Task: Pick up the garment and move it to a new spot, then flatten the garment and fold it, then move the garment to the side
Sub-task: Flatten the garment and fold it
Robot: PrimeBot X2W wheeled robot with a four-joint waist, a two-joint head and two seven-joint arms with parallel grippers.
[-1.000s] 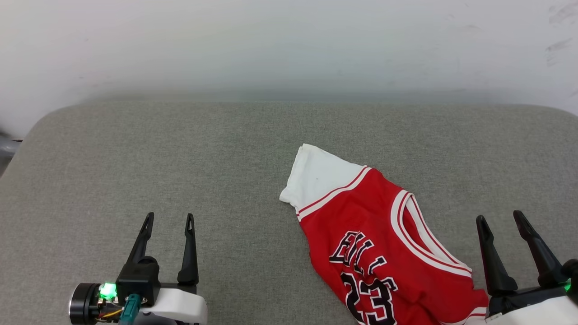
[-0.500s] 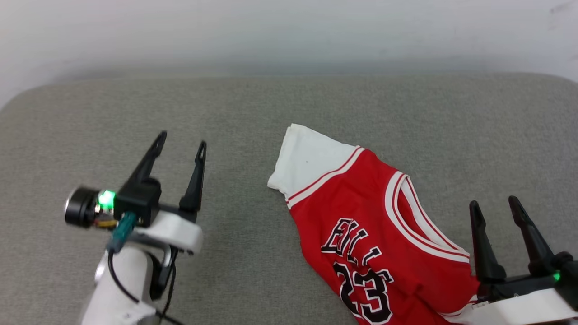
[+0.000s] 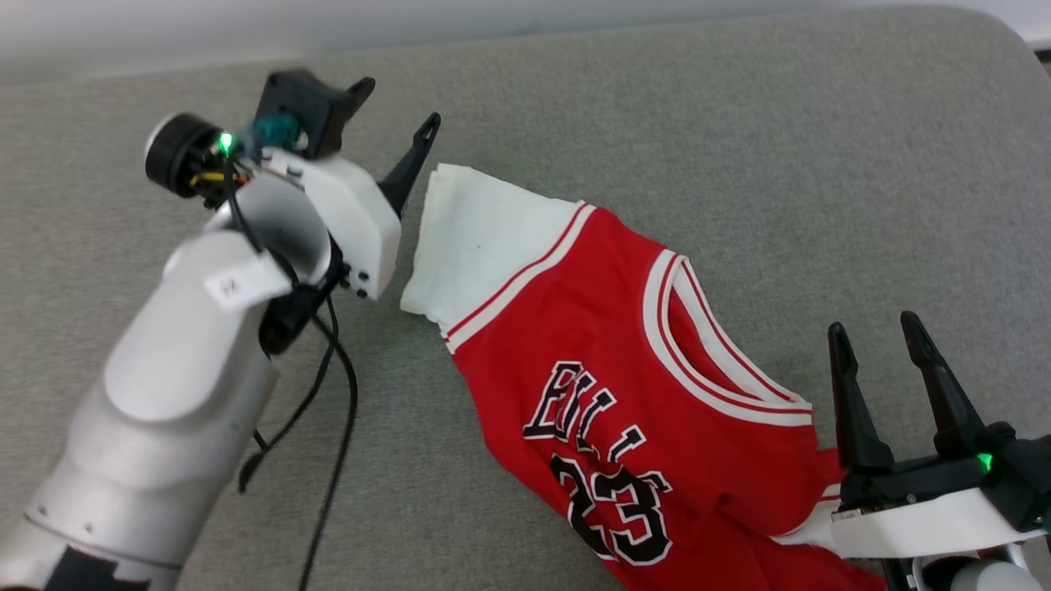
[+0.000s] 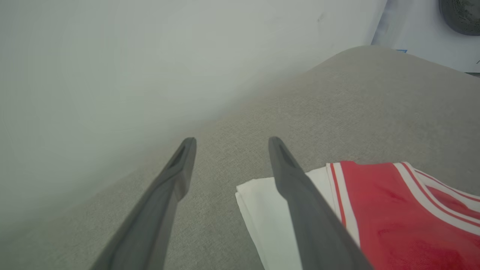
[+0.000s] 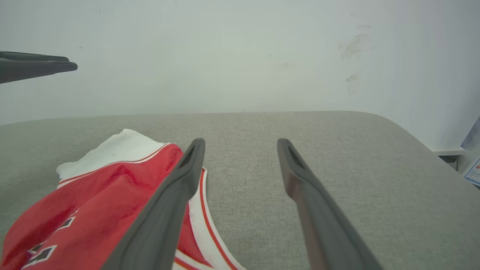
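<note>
bulls jersey [image 3: 591,345]: front up on the grey upholstered cushion [image 3: 739,123], skewed and rumpled, lower part bunched toward the bottom edge of head view. white sleeve panel [image 3: 476,238] pointing far-left, collar [image 3: 714,349] toward the right.

left gripper [image 3: 398,103]: jaws spread wide, nothing in them. hanging just beside the far edge of the white sleeve. in left wrist view, one finger crossing over the sleeve corner, the other over bare cushion. contact with cloth: cannot tell.

right gripper [image 3: 873,324]: likewise spread and empty, low at the jersey's near-right side, just beside the collar, bunched cloth close under its body.

step, by judgement: the first one, pick-up, approach phase. no grasp on either side, nothing flattened or folded yet.

next move likely needs: dropping the left fingers to straddle the sleeve edge and pinching through all layers, with the right doing the same at its shoulder or side. then lifting both together so the cloth hangs without twisting. risk: thin fabric on soft upholstery, easy to catch only the top layer or nip the cushion.
</note>
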